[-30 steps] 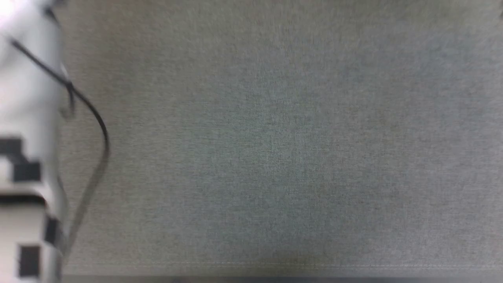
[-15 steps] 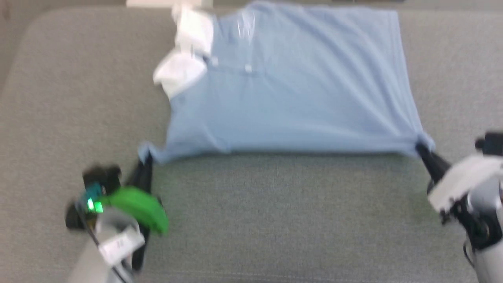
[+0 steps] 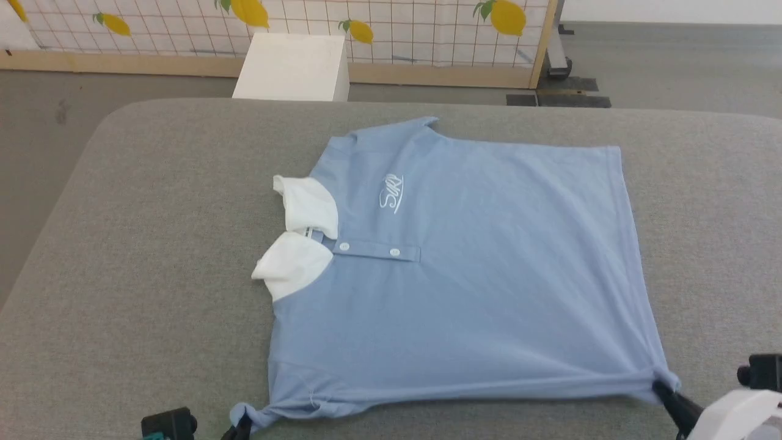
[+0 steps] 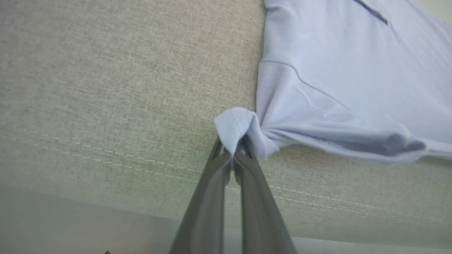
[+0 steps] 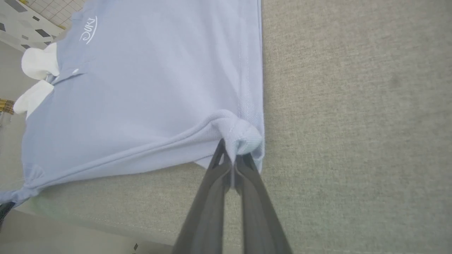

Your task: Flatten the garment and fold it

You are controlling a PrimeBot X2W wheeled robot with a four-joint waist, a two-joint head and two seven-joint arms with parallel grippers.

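On grey padding (image 3: 153, 244), left pincer (image 4: 233, 155) and right pincer (image 5: 233, 158) pinch garment (image 3: 464, 287).

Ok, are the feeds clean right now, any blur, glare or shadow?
Head view: sharp, even light, no glare; the garment casts a thin shadow along its near edge. Left wrist view: left gripper fingers soft near the lens, fabric at the pinch crisp. Right wrist view: same for the right gripper; garment looks paler.

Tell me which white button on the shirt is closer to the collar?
On the shirt, the left button in the head view, right beside the white collar; the other button sits farther right, away from it.
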